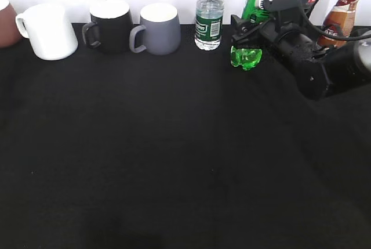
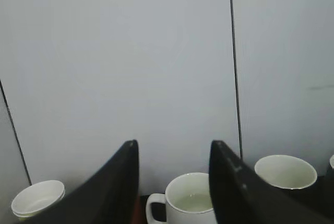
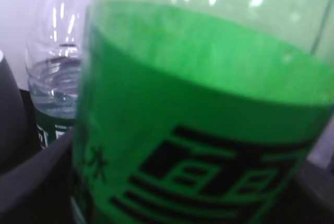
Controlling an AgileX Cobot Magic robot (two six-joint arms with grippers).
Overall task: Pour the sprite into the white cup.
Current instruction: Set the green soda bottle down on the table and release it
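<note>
Right hand (image 1: 244, 39) clamped around sprite (image 1: 258, 5) on counter (image 1: 174, 144). Left hand (image 2: 175, 182) wide apart, framing white cup (image 2: 188, 203).

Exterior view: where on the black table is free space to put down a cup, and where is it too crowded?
The black table is bare across its whole front and middle. The back edge is crowded: white cup, black mug, grey mug, water bottle, then the sprite with the right gripper around it.
</note>
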